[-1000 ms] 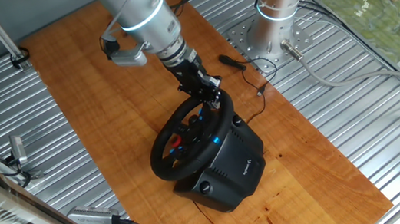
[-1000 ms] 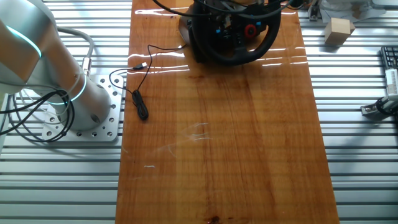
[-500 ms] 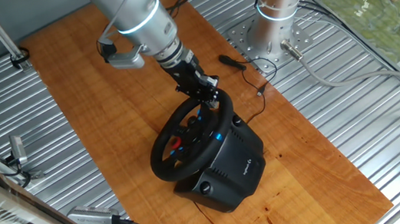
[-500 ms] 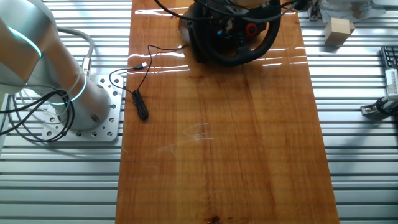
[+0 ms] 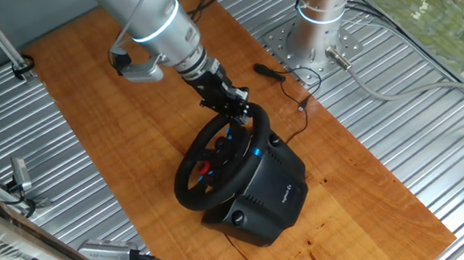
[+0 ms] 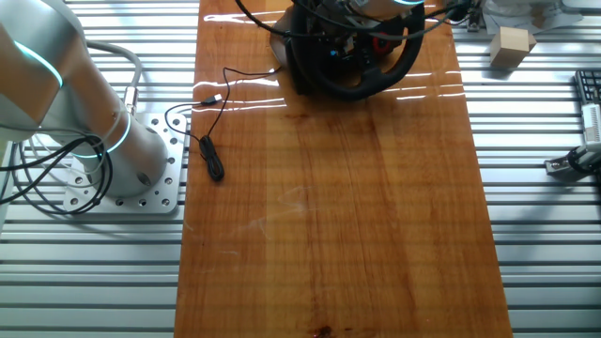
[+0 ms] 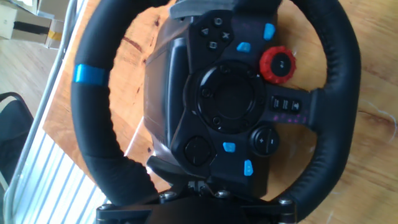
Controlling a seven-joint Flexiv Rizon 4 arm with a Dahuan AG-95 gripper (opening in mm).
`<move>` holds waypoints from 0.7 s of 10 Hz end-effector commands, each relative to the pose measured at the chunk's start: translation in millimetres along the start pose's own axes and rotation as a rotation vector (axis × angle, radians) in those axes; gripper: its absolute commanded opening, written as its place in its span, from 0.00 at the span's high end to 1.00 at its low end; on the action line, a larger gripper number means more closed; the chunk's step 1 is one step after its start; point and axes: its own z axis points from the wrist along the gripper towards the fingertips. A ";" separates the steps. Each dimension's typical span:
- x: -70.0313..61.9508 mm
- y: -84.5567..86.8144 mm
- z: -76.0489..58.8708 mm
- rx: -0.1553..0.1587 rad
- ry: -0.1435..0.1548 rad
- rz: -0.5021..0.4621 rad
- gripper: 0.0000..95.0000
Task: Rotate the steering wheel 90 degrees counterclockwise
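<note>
**Gripper at the wheel's rim**

We see the steering wheel (image 5: 222,154) sitting on its boxy black base (image 5: 264,199) toward one end of the wooden tabletop (image 5: 123,117), tilted so its face looks up and away from the base. In the other fixed view the wheel (image 6: 352,58) stands at the far edge of the board, partly cut off by the frame.

The arm (image 5: 156,28) reaches down from above, and the gripper (image 5: 239,111) meets the upper part of the rim, about a quarter turn from the blue stripe. The jaws are closed at the rim.

In the hand view the wheel (image 7: 99,149) fills the picture. Its blue stripe (image 7: 90,74) lies on the left of the rim, the red dial (image 7: 277,63) sits upper right of the hub, and small blue buttons dot the spokes.

A thin black cable (image 6: 208,122) lies on the board near the arm's metal mounting plate (image 6: 141,192).
</note>
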 end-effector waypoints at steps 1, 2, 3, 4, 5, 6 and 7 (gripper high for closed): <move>0.0 -3.9 0.2 0.004 0.002 -0.004 1.00; 0.7 -8.9 1.1 0.004 0.002 -0.010 1.00; 0.4 -10.8 2.0 0.005 0.003 -0.013 1.00; 0.3 -12.6 2.9 0.006 0.003 -0.015 1.00; -0.5 -17.2 5.4 0.008 0.004 -0.019 1.00; -0.9 -19.7 6.8 0.009 0.005 -0.020 1.00; -1.2 -22.7 8.6 0.010 0.005 -0.023 1.00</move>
